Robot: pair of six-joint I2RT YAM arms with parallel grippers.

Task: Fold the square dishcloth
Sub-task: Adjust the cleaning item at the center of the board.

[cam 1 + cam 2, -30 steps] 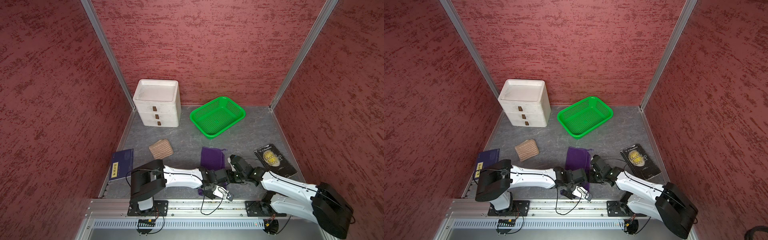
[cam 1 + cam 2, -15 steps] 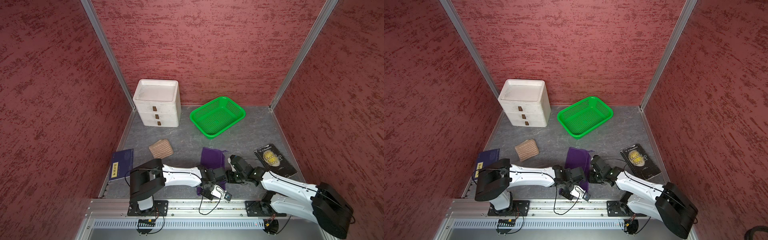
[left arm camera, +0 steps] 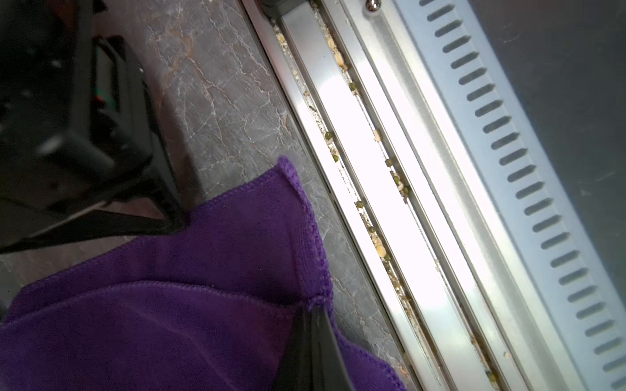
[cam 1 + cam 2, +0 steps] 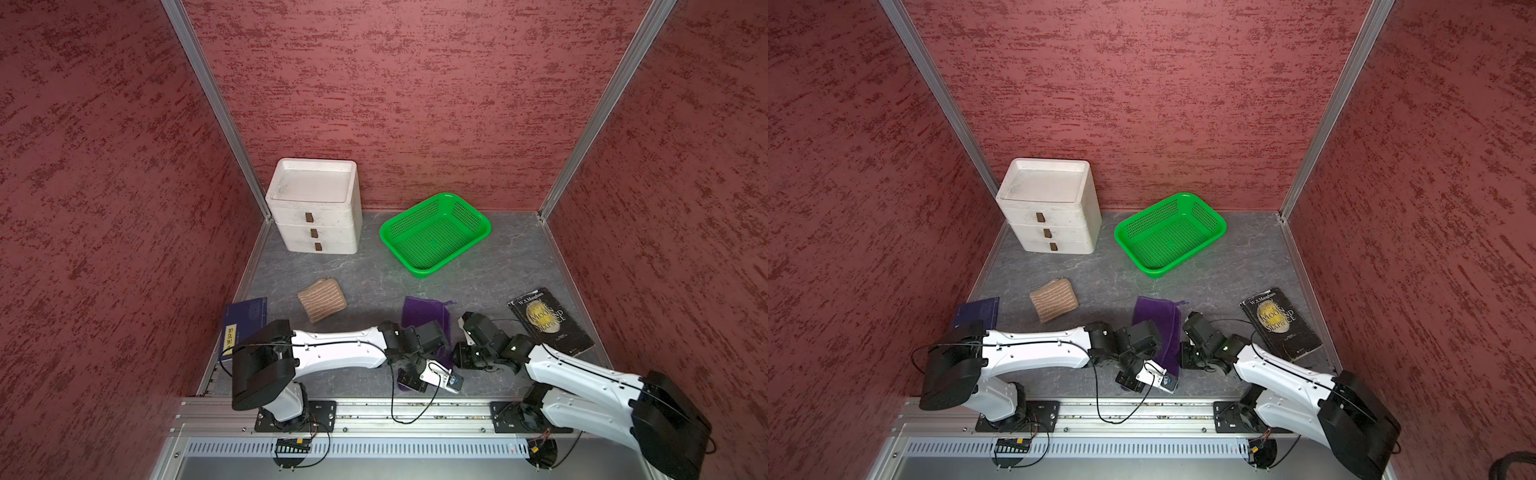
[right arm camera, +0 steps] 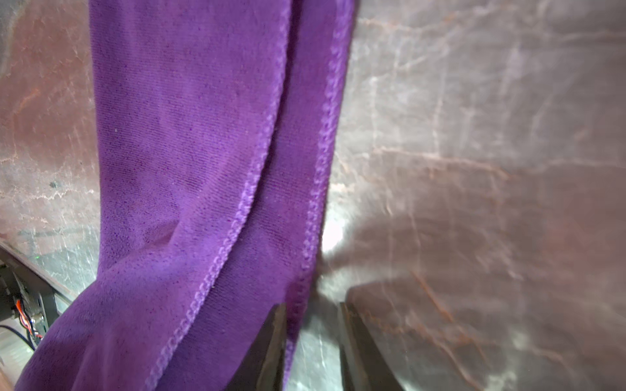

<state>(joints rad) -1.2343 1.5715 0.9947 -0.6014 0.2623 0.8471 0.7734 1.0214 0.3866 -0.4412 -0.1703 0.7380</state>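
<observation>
The purple square dishcloth [image 4: 426, 316] [image 4: 1156, 318] lies doubled lengthwise on the grey floor near the front middle, and both arms cover its near end. My left gripper [image 4: 406, 381] [image 3: 316, 311] is shut on the stitched near edge of the dishcloth [image 3: 203, 270], close to the front rail. My right gripper [image 4: 459, 359] [image 5: 313, 321] stands at the cloth's right side, jaws a little apart. In the right wrist view the hemmed edge of the dishcloth [image 5: 189, 135] lies just inside the gap, against one finger [image 5: 274, 338].
At the back stand a white three-drawer unit [image 4: 316, 216] and a green mesh basket [image 4: 422, 272]. A tan striped folded cloth [image 4: 322, 299] and a blue book [image 4: 245, 324] lie left. A black book [image 4: 548, 322] lies right. The aluminium rail [image 4: 374, 409] runs along the front.
My left gripper has closed on the cloth's near edge and shifted slightly. The right gripper's jaws have narrowed a little beside the cloth's right edge.
</observation>
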